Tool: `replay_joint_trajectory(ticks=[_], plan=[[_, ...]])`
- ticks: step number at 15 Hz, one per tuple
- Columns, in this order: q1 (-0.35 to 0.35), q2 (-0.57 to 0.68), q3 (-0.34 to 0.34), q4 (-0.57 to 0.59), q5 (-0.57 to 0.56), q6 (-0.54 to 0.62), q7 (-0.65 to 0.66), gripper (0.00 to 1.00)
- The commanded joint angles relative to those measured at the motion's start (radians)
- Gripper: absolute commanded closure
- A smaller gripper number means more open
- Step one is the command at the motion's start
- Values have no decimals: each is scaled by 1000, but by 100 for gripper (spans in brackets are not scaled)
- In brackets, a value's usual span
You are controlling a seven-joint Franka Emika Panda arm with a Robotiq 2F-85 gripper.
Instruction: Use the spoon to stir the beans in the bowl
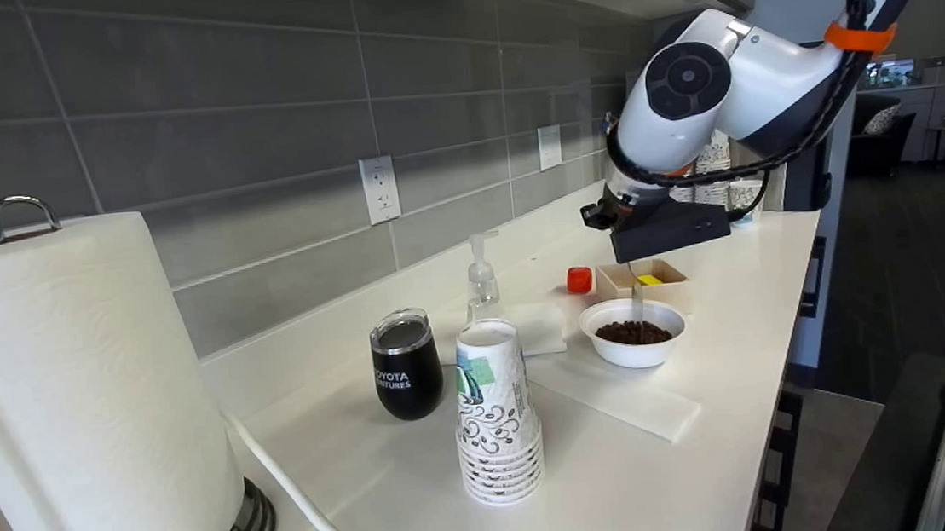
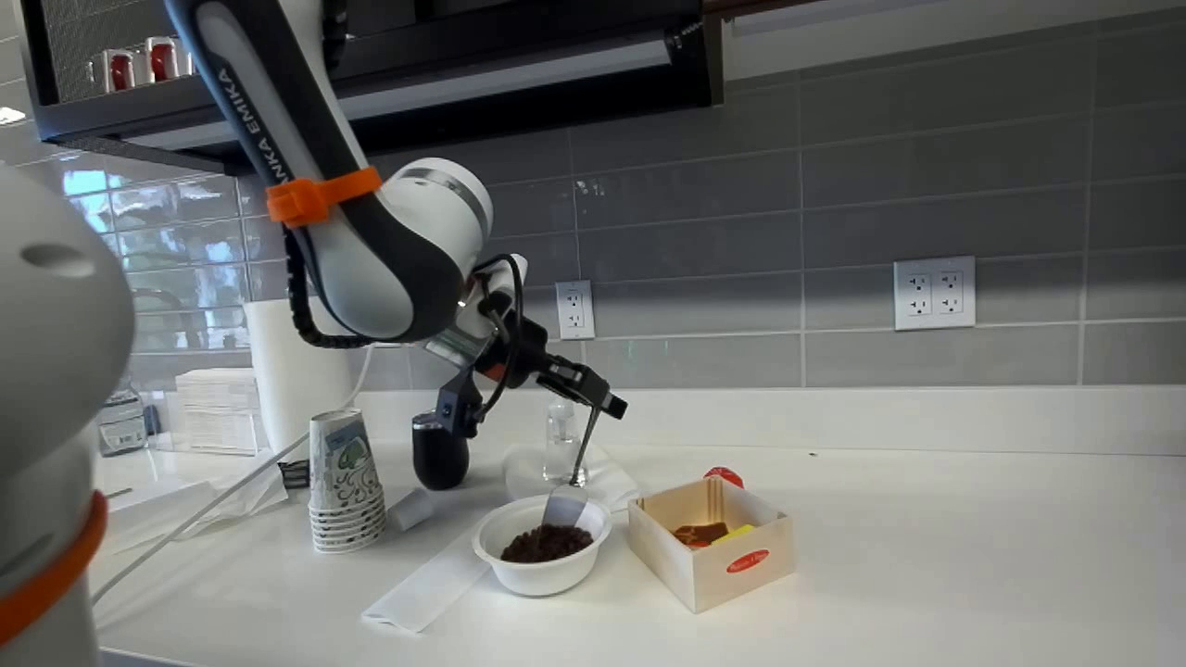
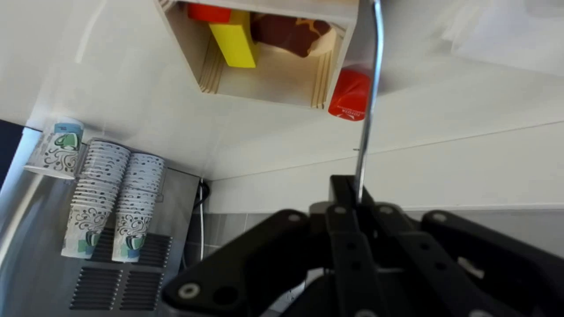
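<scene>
The spoon [image 2: 586, 446] is a thin grey metal utensil with a broad flat head. My gripper [image 2: 607, 404] is shut on the top of its handle; in the wrist view the fingertips [image 3: 356, 189] pinch the handle [image 3: 371, 97]. The spoon hangs tilted with its head down in the white bowl [image 2: 542, 582], its lower edge at the dark brown beans [image 2: 547, 545]. In an exterior view the spoon [image 1: 637, 302] stands nearly upright in the beans [image 1: 628, 334] inside the bowl [image 1: 636, 356]. The bowl and beans are out of the wrist view.
A wooden box [image 2: 741, 576] with toy pieces stands close beside the bowl, with a red object [image 2: 725, 476] behind it. Stacked paper cups [image 1: 500, 434], a black cup [image 1: 407, 365] and a soap dispenser [image 1: 481, 277] stand nearby. A napkin [image 2: 428, 588] lies beside the bowl.
</scene>
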Motion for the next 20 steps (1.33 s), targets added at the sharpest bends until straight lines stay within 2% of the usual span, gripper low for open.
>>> replay_joint_trajectory(ticks=[1, 3, 7, 16, 20], plan=[[3, -37, -22, -21, 130, 62, -103, 99], [5, -42, -20, -25, 160, 72, -104, 99], [10, -45, -10, -26, 128, 92, -24, 99], [11, -57, 23, -13, -43, 44, 175, 99], [21, -55, 11, -21, -122, -12, 175, 99]])
